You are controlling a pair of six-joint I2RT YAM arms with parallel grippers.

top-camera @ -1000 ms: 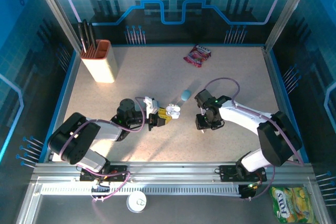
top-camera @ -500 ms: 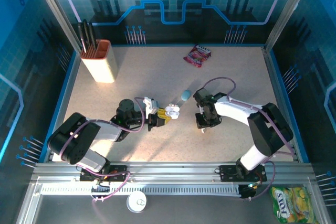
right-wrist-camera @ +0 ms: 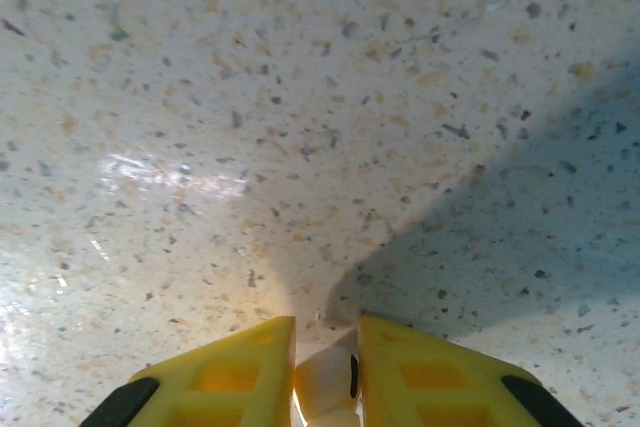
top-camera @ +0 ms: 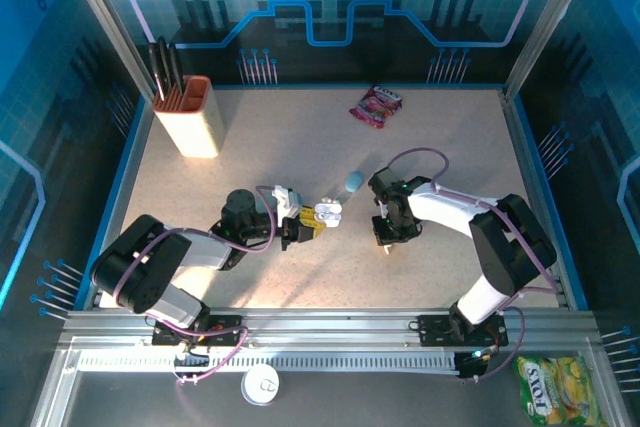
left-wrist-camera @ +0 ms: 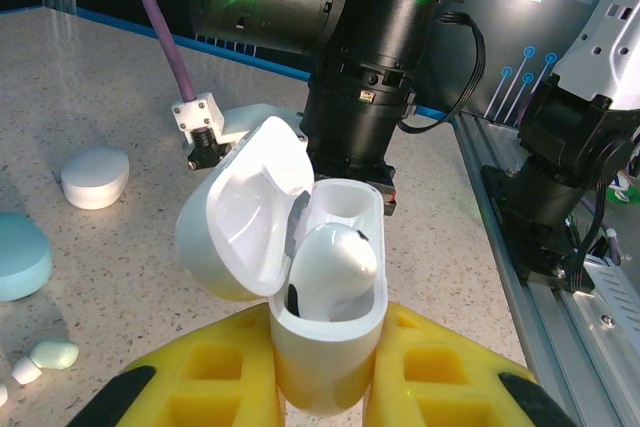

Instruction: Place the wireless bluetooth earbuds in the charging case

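White plastic case (left-wrist-camera: 245, 212), lid open with one earbud (left-wrist-camera: 335, 262) seated inside, sits clamped in the left gripper (left-wrist-camera: 320, 377). To its right, the right gripper (right-wrist-camera: 326, 347) pinches a second earbud (right-wrist-camera: 325, 387) on the speckled table (right-wrist-camera: 300, 97).

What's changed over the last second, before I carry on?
The right gripper edged left as its elbow swung in, and its fingers closed on a white earbud at the table. The left gripper kept holding the open charging case, another earbud already seated.
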